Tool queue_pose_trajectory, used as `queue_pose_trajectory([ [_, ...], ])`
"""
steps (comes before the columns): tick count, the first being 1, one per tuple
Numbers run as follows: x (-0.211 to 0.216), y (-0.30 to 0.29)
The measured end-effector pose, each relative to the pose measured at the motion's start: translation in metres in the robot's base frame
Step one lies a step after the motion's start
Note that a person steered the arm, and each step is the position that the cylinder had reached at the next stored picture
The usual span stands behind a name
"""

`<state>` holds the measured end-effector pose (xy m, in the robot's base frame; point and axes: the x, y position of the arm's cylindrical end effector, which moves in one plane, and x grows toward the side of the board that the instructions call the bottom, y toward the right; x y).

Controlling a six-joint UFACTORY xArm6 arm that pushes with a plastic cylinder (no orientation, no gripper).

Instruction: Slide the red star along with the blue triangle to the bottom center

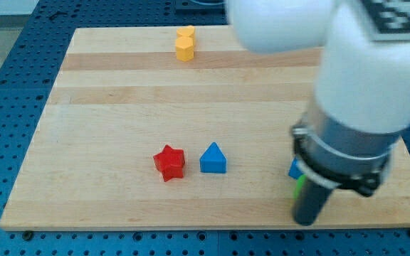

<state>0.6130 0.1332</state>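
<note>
On the wooden worktop [105, 121], my tip [305, 220] rested near the right front edge; no gripper showed. The blue triangle [213, 158], apex pointing far, sat just right of the red star [169, 163], well left of my tip.

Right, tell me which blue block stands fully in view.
The blue triangle, beside the red star, left of my tip. The other blue block is mostly hidden behind the arm.

board [119, 107]: pale wood, smooth | red star [169, 163]: matt plastic | arm [361, 78]: glossy white
</note>
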Motion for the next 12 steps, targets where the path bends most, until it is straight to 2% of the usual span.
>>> queue_pose_trajectory([
  [1, 0.005, 0.019],
  [2, 0.005, 0.012],
  [4, 0.005, -0.175],
  [5, -0.023, -0.228],
  [6, -0.067, -0.212],
  [7, -0.075, -0.176],
  [8, -0.087, -0.173],
  [9, -0.092, -0.196],
  [10, -0.117, -0.214],
  [11, -0.154, -0.198],
  [12, -0.146, -0.161],
])
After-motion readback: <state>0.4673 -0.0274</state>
